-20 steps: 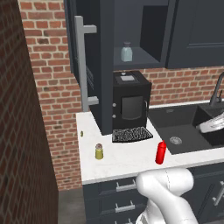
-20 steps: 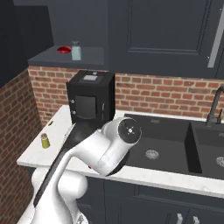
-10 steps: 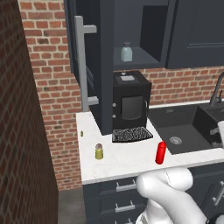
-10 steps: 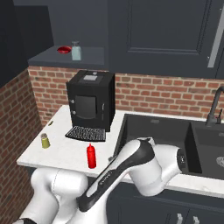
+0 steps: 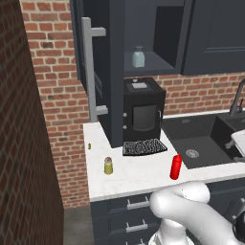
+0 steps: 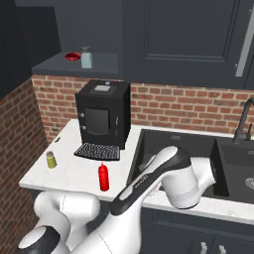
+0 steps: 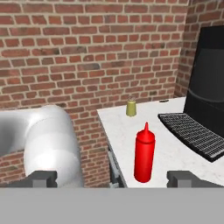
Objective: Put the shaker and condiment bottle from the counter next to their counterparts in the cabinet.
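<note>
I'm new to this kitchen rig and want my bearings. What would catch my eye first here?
The red bottle stands near the counter's front edge, right ahead of the open gripper. The yellow shaker sits further left, and a black appliance stands at the brick wall under the open cabinet holding a pale jar.

We see our arm as a chain of glossy white, rounded tube segments with bulbous elbows. A dark grey band runs along one link, and a dark grey cap closes a joint near the base. Our two finger tips are small, dark grey, blocky.
</note>
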